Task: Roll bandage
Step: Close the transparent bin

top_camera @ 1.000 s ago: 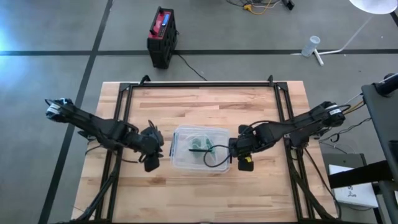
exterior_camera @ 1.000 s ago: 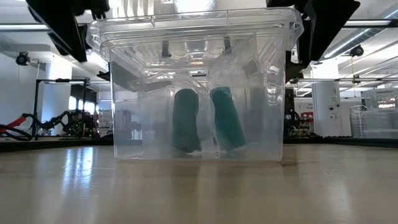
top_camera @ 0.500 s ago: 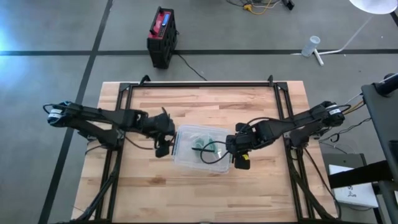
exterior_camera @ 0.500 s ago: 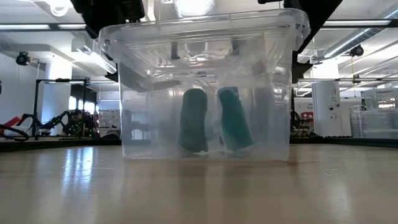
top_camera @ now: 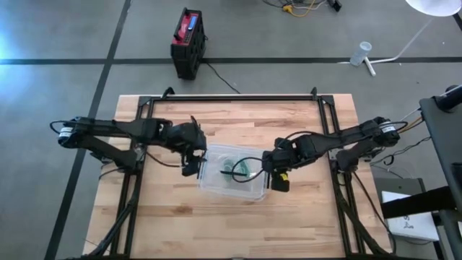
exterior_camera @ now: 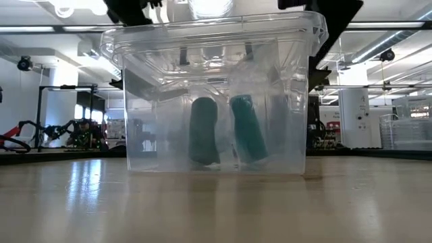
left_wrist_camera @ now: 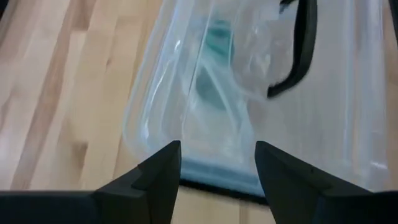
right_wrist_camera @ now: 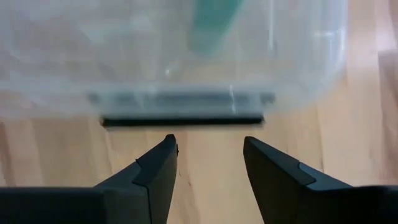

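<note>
- Left gripper: fingers parted, holding nothing, at the box's 9 o'clock end, tips over its rim.
- Right gripper: fingers parted, empty, at the 3 o'clock end.
- Clear plastic box, mid-table, between both.
- Teal bandage rolls stand upright inside, side by side.
- Wooden table beneath.

Clear bin w/ green rolls mid-table, left tool & right tool flanking its ends.
</note>
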Tool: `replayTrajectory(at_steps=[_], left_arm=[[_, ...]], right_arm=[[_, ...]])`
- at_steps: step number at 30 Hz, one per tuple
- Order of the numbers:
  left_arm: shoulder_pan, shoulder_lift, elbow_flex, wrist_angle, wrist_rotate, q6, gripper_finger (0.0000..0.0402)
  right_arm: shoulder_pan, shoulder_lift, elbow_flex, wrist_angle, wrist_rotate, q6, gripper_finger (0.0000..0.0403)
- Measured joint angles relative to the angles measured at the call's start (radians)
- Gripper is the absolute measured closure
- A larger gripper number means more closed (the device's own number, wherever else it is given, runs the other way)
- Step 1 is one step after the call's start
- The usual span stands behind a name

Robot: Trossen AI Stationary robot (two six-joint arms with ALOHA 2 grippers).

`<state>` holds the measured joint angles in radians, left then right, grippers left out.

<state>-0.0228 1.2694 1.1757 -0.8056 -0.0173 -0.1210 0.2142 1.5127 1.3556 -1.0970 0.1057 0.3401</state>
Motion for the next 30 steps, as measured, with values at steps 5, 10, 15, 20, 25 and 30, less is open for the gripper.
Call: replayTrajectory(at_steps=[5,10,15,20,25,30], left_arm=[[-0.060,-0.034,0.061,-0.159,0.001,-0.153,0.0196],[-0.247,-0.059,0.005,-0.170,0.009,-0.385,0.0183],[-0.441,-0.045,-0.099,-0.001,-0.055,-0.579,0.0163],[-0.527,0.001,-0.135,0.057,-0.228,-0.681,0.0146],[-0.503,0.046,-0.141,0.065,-0.320,-0.698,0.0134],[-0.418,0.070,-0.142,0.064,-0.324,-0.659,0.0126]], right_arm=[[0.025,-0.005,-0.001,-0.097,-0.001,0.068,0.0224],[0.081,-0.007,-0.006,-0.091,0.034,0.058,0.0224],[0.038,-0.007,-0.016,-0.095,0.097,-0.054,0.0224],[-0.059,-0.007,-0.013,-0.095,0.097,-0.255,0.0224],[-0.149,-0.006,-0.025,-0.071,0.097,-0.412,0.0224],[-0.171,-0.006,-0.035,-0.015,0.041,-0.456,0.0224]])
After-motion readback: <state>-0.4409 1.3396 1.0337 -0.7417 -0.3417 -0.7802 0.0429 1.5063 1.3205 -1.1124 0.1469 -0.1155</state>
